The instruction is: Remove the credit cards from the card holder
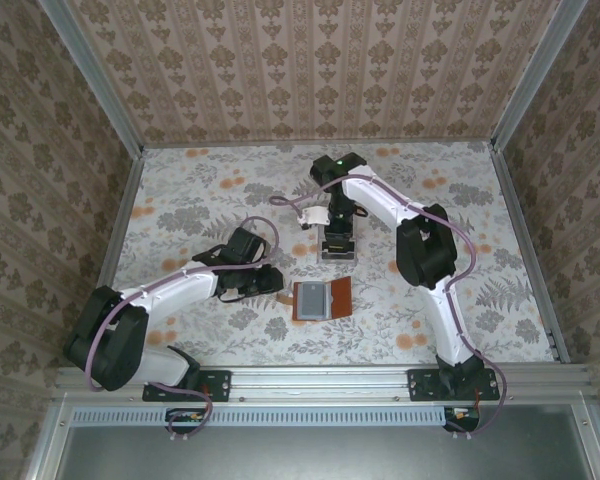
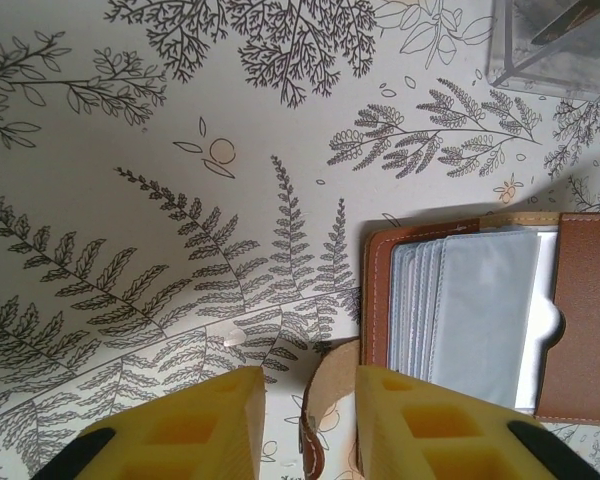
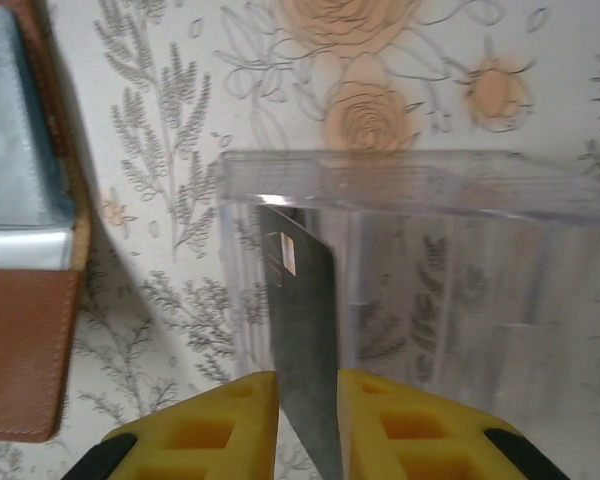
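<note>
Bracketing the dark card [image 3: 302, 300] closely on both sides with the yellow pads of the right end effector [image 3: 308, 380], on edge and leaning a little; cannot tell whether clamping it or merely flanking it with some slack. Poised with that card at the open top of the clear tray [image 3: 460, 175], seemingly reaching down inside one corner. To finish this drop cleanly: hold the wrist steady, ease the pads apart slowly rather than snapping them wide, wait for a lean against the tray wall, then lift straight up without brushing the rim or dragging the card back out. Worth avoiding any sideways nudge of what looks like a light tray. Further out, near the tray, lying spread open on the flowered tabletop [image 2: 130, 120]: the holder [image 2: 480, 320], brown outside, grey-blue sleeves fanned inside, with something pale behind the front sleeve, possibly another card, though hard to confirm. Over at its strap [image 2: 315, 440] side, hovering low with the left end effector [image 2: 310, 385] partly open, pinching nothing evident, with the strap curling through the gap next to one pad. Good to have that side close, ready to stop the holder sliding during the next pull. Judging by the layout, roughly midway through the job.
</note>
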You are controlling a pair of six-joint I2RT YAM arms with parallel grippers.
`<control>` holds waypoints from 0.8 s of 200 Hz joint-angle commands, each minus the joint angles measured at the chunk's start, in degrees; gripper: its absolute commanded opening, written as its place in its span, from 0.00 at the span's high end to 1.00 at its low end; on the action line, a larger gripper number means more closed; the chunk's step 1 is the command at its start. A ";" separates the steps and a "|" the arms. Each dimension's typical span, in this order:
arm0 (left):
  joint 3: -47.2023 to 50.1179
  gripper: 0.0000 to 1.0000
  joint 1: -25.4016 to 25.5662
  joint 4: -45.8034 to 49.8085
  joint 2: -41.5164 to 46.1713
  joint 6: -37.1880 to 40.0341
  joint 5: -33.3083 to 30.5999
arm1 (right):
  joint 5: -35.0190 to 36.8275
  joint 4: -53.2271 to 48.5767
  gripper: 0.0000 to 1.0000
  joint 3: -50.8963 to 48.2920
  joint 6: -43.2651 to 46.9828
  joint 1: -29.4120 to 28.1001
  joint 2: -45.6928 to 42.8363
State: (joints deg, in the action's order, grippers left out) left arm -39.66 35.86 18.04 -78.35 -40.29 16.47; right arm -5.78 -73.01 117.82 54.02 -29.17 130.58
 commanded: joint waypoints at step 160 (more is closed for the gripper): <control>-9.07 0.79 7.55 2.41 -6.43 1.12 1.76 | 2.70 33.51 0.77 -35.79 -47.99 -5.95 -34.60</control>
State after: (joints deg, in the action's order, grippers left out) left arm -47.09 42.57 20.21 -82.39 -40.25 16.73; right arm -3.40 -46.83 87.59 23.59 -33.41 101.19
